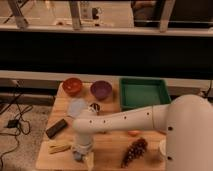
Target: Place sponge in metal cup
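Note:
My white arm (pixel 130 120) reaches from the right across the wooden table (pixel 107 152). The gripper (pixel 80 152) hangs low over the table's front left part. A bit of medium blue shows right under it, which looks like the sponge (pixel 76 156); the gripper hides most of it. I cannot tell whether it is held. The metal cup (pixel 94 106) is a small dark round thing behind the arm, just in front of the purple bowl (pixel 101 90), well behind the gripper.
An orange bowl (pixel 72 86) and a green tray (pixel 142 92) stand at the back. A pale blue sheet (pixel 76 107), a black block (pixel 56 127) and a yellow piece (pixel 59 147) lie left. A dark bunch (pixel 134 151) and a white cup (pixel 163 148) are at the right.

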Robot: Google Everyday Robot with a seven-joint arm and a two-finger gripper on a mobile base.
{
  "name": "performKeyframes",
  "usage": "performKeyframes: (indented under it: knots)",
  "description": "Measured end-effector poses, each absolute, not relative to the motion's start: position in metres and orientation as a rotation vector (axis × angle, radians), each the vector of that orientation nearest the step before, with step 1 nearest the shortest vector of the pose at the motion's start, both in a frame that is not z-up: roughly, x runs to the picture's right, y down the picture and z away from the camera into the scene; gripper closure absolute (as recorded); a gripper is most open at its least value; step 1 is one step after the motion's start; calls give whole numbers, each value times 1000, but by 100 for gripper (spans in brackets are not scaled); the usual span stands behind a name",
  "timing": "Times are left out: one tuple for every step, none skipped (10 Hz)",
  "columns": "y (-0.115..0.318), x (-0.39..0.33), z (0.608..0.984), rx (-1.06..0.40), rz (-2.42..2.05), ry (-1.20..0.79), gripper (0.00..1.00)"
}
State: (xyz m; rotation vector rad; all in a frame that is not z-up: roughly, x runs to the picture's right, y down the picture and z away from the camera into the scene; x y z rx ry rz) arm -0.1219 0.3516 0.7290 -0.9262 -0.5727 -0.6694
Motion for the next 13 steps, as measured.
performKeyframes:
  knots:
    - [351, -121, 729, -926, -667, -572, 20]
    - [351, -121, 729, -925, -668, -572, 24]
    - [351, -122, 729, -925, -669, -573, 34]
    - [351, -122, 729, -925, -669, -573, 42]
    - [351, -122, 729, -925, -670, -574, 52]
    - [351, -122, 729, -925, -669, -574, 63]
    - [351, -122, 729, -925, -669, -574, 72]
    - [351, -122, 729, -924, -670, -574, 84]
    - [351, -122, 729, -924, -670, -574, 92]
    - [351, -122, 729, -924, -670, -574, 99]
    - [351, -122, 729, -924, -669, -574, 100]
    - [351, -122, 729, -925, -669, -574, 100]
    - [351, -122, 729, -925, -669, -573, 100]
